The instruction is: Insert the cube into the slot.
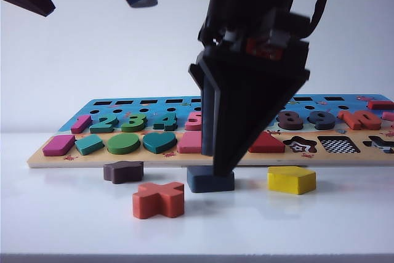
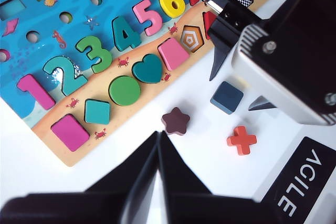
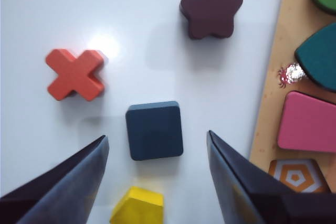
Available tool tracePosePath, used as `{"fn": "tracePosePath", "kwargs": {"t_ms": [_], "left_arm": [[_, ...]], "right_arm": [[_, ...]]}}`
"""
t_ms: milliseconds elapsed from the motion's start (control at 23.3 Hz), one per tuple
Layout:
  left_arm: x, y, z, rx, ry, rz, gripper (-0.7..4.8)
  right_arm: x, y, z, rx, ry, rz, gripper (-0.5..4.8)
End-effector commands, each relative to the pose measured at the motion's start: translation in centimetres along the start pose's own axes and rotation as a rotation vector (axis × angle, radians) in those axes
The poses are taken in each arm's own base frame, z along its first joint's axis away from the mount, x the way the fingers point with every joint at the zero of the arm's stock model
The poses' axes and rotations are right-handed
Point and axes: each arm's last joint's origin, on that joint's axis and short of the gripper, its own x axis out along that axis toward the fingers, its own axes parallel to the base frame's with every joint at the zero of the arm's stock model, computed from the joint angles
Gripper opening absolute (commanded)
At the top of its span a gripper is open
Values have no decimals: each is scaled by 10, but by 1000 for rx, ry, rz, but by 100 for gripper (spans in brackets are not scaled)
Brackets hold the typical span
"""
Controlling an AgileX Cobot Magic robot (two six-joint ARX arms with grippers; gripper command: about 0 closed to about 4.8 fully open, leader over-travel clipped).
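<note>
The right gripper (image 3: 156,153) hangs over the cube (image 3: 154,130), its jaws spread wide with one on each side, not gripping. The cube lies on the white table (image 1: 74,226), just in front of the puzzle board (image 1: 37,159). The orange cross (image 1: 159,199) lies nearer than the cube, the star (image 1: 123,171) off to one side. The checkered slot (image 1: 340,145) sits in the board's front row, well apart from the cube. The left gripper (image 2: 159,150) is raised above the table beside the board, fingers pressed together, holding nothing.

On the table lie four loose blocks: one cube (image 3: 154,130), one star (image 3: 210,8), one cross (image 3: 75,74) and one pentagon (image 3: 137,206). There is one board (image 2: 42,129) with one checkered slot (image 1: 340,145). In the left wrist view, its front row holds six seated shapes, and two grippers show: left (image 2: 157,153), right (image 3: 157,156).
</note>
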Motion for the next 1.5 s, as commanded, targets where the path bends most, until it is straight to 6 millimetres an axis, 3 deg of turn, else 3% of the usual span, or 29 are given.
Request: {"fn": "tracePosePath", "kwargs": {"t_ms": [43,600,857,1500], "left_arm": [[0,0,2,10,-14,-1,10],[0,0,2,10,-14,-1,10],[0,0,2,10,-14,-1,10],[0,0,2,10,-14,-1,10]], "right_arm": [[4,-2,0,-5,29,-23,332],[6,0,3,-13,19,-7,309],[7,0,3,-12,20,-4,250],[13,2,6,-16,25,15,228]]}}
